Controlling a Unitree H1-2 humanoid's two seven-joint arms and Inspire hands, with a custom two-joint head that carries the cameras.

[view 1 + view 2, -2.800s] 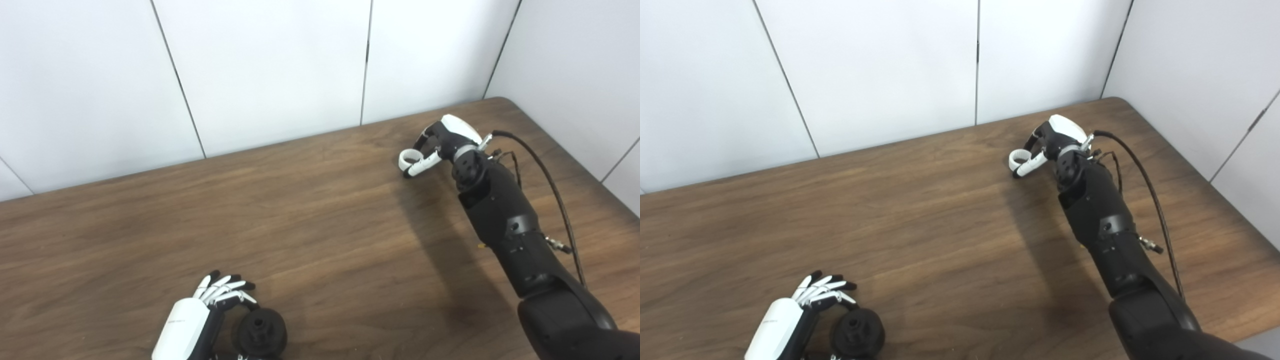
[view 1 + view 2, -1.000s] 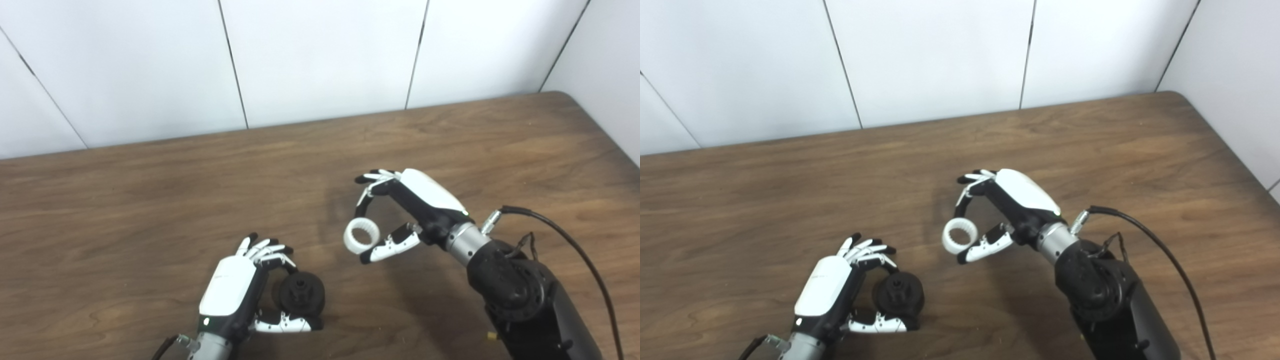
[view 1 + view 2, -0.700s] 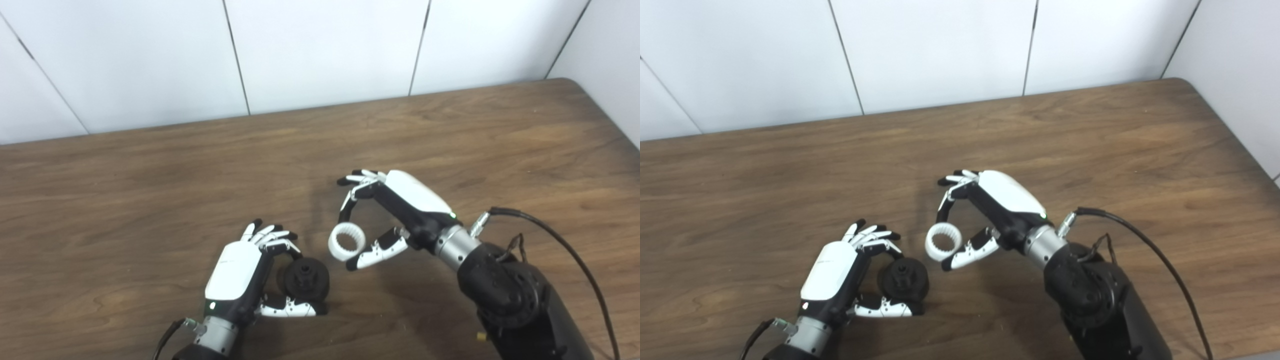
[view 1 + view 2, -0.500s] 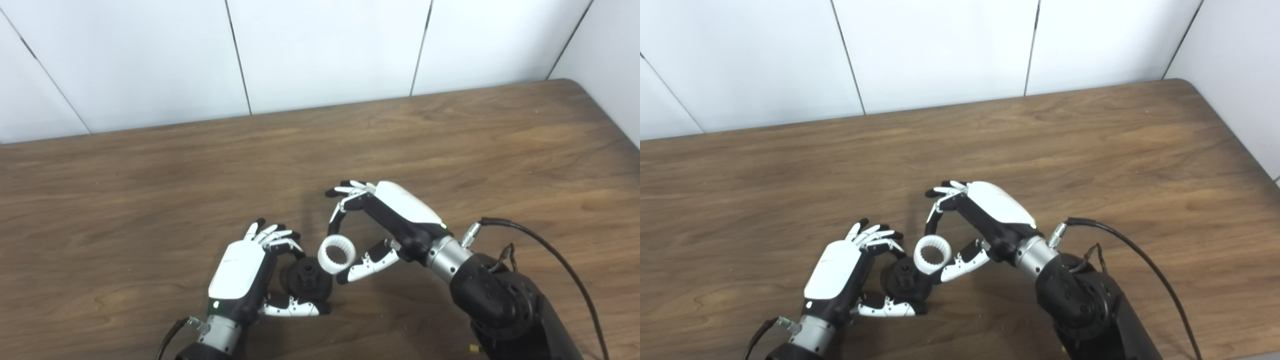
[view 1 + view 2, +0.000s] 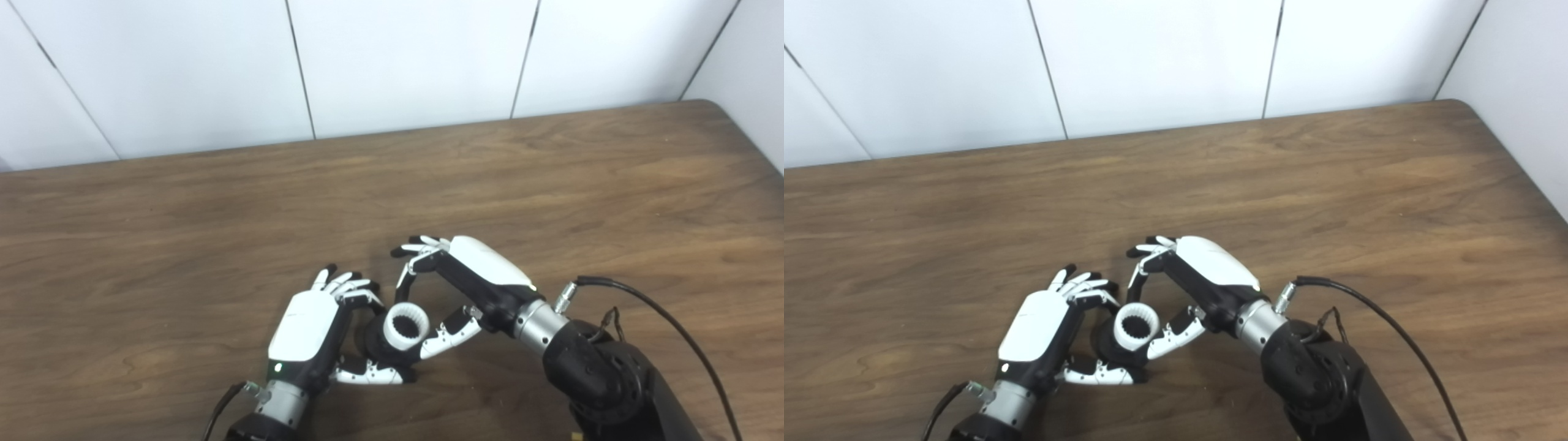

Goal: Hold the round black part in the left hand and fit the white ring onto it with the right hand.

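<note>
We press the white ring [image 5: 406, 326] against the round black part [image 5: 378, 344].
Left hand [image 5: 309, 334] grips the part, right hand [image 5: 465, 288] pinches the ring — near the table [image 5: 184, 245] front edge.

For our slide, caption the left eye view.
Right hand brings white ring onto black part held by left hand.

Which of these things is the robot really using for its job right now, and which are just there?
Part of the job:
- round black plastic part, held in the left hand
- white toothed plastic ring, held by the right hand right over the black part

Just there:
- brown wooden table
- black cable on the right arm
- white wall panels
</note>
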